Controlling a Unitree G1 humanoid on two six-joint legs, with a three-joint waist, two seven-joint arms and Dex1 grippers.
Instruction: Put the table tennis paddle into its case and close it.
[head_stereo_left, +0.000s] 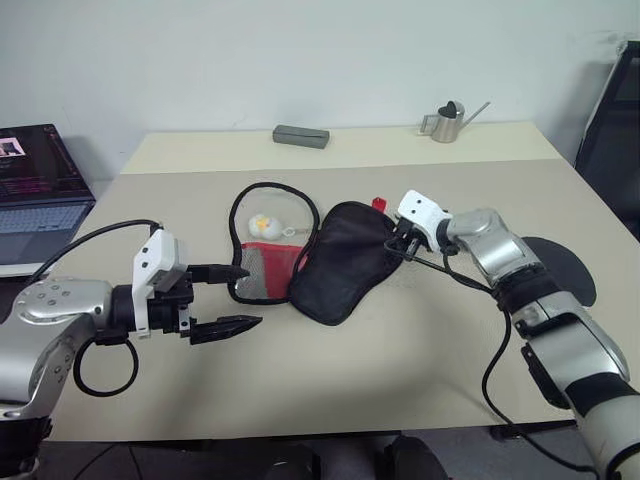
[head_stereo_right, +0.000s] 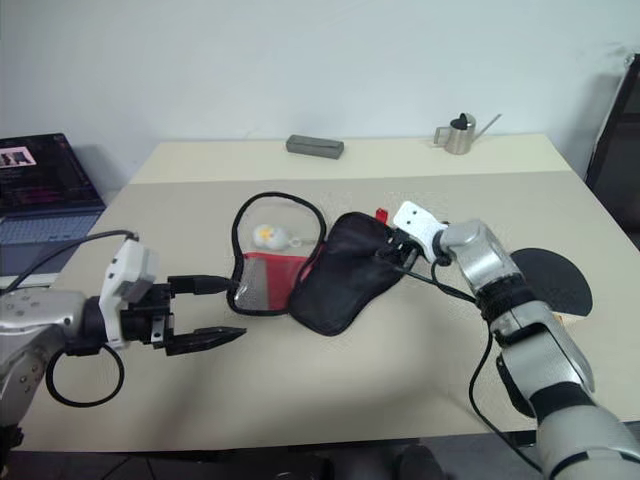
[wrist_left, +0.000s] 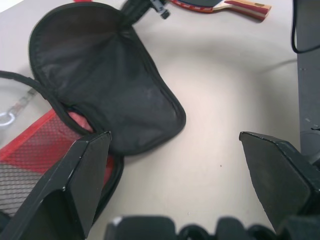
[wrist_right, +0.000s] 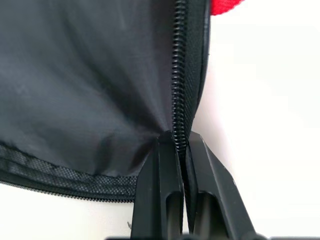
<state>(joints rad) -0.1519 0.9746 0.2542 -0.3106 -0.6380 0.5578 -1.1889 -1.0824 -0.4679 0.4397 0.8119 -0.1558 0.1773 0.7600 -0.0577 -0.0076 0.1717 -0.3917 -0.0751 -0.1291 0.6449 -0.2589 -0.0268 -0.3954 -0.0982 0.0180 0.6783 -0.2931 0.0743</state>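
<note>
The case lies unzipped at the table's middle, its black flap folded over to the right. Its red mesh side and the white-and-yellow ball charm lie to the left. My right gripper is shut on the flap's zipper edge, at the flap's right rim. The table tennis paddle lies flat on the table at the right, partly hidden behind my right arm; its striped handle shows in the left wrist view. My left gripper is open just left of the case's near end, holding nothing.
A grey block and a small metal watering can stand at the table's far edge. A laptop sits on a surface off the left side. A dark chair stands at the far right.
</note>
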